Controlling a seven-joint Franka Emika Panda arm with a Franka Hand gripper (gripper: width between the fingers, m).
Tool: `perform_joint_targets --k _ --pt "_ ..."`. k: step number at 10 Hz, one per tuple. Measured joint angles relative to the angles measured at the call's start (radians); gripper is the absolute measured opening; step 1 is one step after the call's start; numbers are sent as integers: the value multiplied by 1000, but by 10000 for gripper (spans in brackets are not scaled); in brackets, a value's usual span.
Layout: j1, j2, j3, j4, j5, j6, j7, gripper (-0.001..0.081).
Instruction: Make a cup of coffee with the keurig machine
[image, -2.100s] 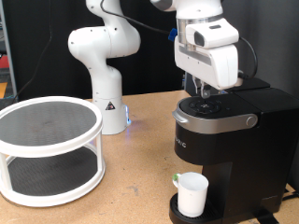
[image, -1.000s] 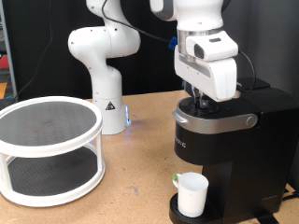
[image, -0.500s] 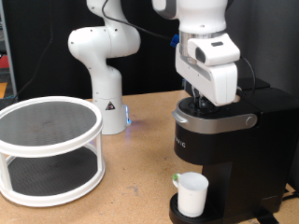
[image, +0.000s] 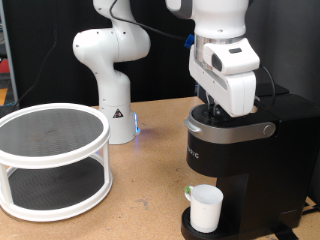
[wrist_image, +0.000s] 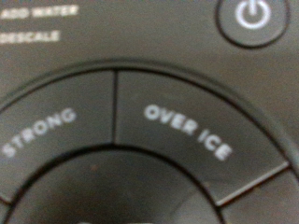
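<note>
Directly beneath the end effector (image: 214, 106), grip state unclear, sits the keurig machine (image: 245, 160), cup (image: 205, 208) on its base.

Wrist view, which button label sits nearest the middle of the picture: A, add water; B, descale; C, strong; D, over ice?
D: the OVER ICE button fills the centre of the wrist view on the keurig machine, with STRONG, DESCALE and ADD WATER off towards the edges.

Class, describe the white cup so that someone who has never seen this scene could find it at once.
Start at the tall black keurig machine on the exterior view's right, with the robot's claw down on its lid. Under its front, on the round drip base, stands the cup. It is small, plain white and slightly tapered, unlike the wide two-tier white rack at the left.
</note>
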Motion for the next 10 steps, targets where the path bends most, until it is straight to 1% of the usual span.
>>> perform_joint_targets --k 2,4,6,8,10 --pt "0 -10 0 -23 16 61 -7 1" --pt "-1 -41 -6 -69 90 124 -75 1" --pt "-1 -75 -16 -95 153 131 -125 1" --pt "-1 -111 -23 -101 192 131 -130 1" --pt "-2 -141 -28 -101 202 114 -131 1"
